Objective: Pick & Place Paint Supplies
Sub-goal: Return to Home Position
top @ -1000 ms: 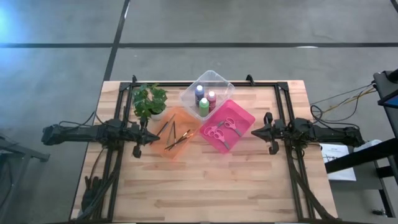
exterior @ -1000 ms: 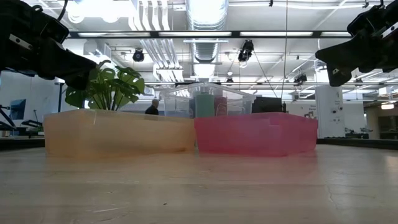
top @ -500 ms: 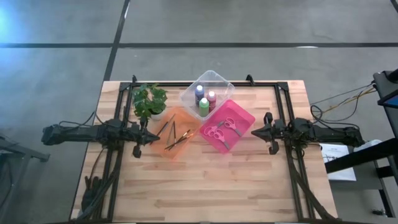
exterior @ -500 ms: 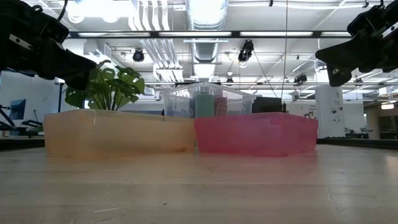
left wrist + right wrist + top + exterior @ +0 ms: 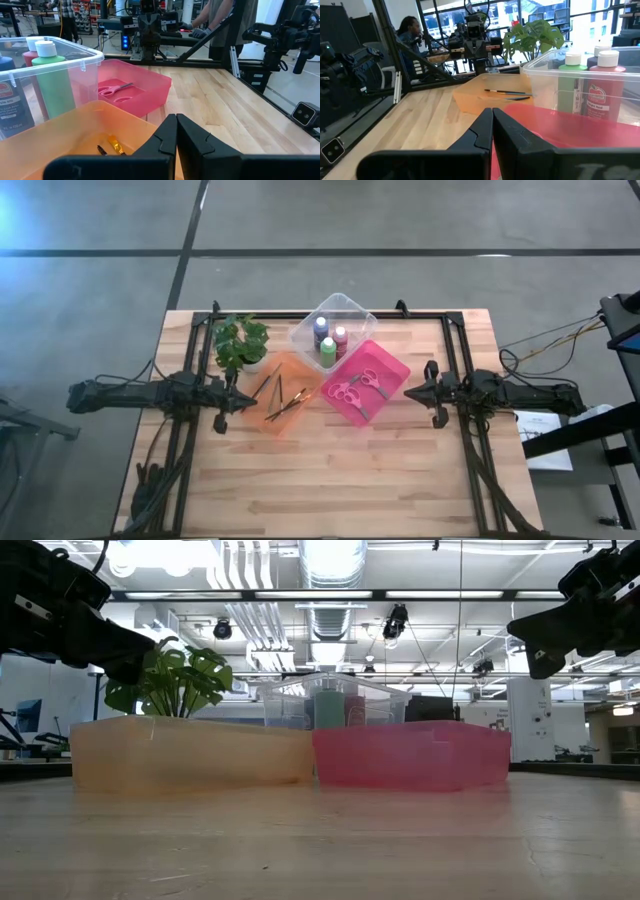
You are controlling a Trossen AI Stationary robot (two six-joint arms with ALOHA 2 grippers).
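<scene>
Brushes point(image 5: 283, 397) lie in the orange tray point(image 5: 286, 421), paint bottles point(image 5: 328, 345) stand in the clear tray point(image 5: 346, 301), and scissors point(image 5: 355, 387) rest in the pink tray point(image 5: 387, 366). My left gripper point(image 5: 248, 402) hangs beside the orange tray and my right gripper point(image 5: 407, 393) beside the pink tray, both with fingers pressed together.

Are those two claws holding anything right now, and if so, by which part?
Nothing is held. The left claw and the right claw are both shut and empty.
</scene>
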